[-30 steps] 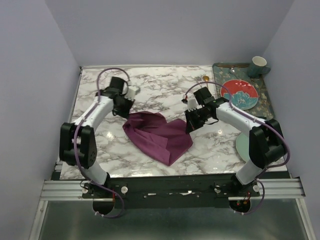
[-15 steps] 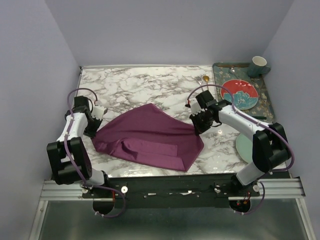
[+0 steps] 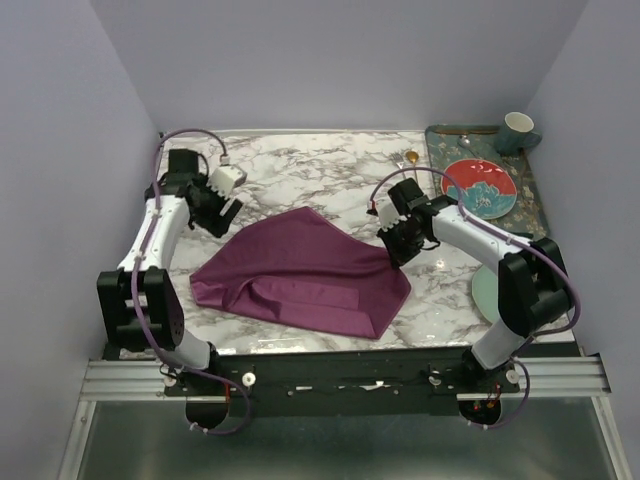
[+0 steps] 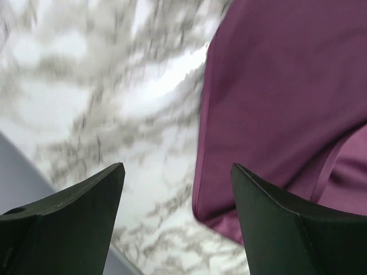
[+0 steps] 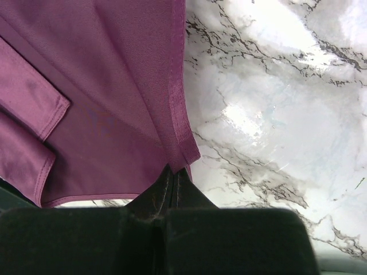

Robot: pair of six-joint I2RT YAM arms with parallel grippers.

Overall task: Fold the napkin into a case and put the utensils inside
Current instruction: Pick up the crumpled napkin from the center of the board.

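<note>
From above, the left end effector (image 3: 220,212) has its fingers spread and holds nothing. It hangs over bare marble counter (image 3: 300,165). The plum napkin (image 3: 300,270) begins just to its right and nearer the arm bases, close to it but apart. The right end effector (image 3: 397,243) is pressed together on the napkin's far right corner. From that pinch the cloth spreads away to its left, mostly flat, with a creased folded band along the near side. Beyond the right end effector and to its right sits a patterned tray (image 3: 530,205) carrying a red plate (image 3: 480,188) and a cup (image 3: 517,130). A pale green plate (image 3: 483,295) lies nearer the bases, partly under that arm.

The left wrist view is blurred. The left end effector (image 4: 176,172) shows two dark fingers (image 4: 74,217) standing wide apart. Between them are only the counter (image 4: 86,86) and the napkin's (image 4: 287,86) rounded edge, which lies nearer the right-hand finger. Nothing is gripped.

In the right wrist view, the right end effector (image 5: 172,184) has its tips closed tight, pinching the hemmed corner of the napkin (image 5: 103,86). The cloth fans out ahead of the tips and to one side, with a folded flap at the picture's left edge. Glossy counter (image 5: 275,114) lies on the other side.
</note>
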